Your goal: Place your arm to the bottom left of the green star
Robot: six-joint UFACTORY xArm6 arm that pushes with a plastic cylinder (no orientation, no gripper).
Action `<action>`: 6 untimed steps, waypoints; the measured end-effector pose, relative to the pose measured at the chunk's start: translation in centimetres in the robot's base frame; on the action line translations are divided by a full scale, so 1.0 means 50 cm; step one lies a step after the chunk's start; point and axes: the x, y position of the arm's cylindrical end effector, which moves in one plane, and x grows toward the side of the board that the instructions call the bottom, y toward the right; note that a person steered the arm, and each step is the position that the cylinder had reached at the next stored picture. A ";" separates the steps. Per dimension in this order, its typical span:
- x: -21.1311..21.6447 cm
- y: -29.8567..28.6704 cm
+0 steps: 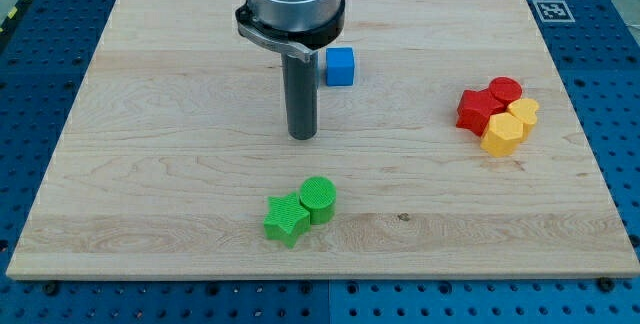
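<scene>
Wooden counter point(150, 164): my tip point(302, 136) stands above bare board; no jaws fitted.

The green star-shaped block point(286, 219) lies flat on the wooden board, touching a green cylinder block point(318, 200) at its two o'clock.

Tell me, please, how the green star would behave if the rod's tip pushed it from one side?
The green star looks rigid and low, so it would probably slide flat rather than tip. It touches the green cylinder, so a push toward the view's right would likely move both. Its points may make it turn under an off-centre push. My tip stands apart, toward the view's top.
</scene>
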 end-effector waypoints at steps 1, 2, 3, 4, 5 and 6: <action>0.001 -0.073; 0.052 -0.229; 0.150 -0.335; 0.261 -0.330; 0.303 -0.248; 0.303 -0.125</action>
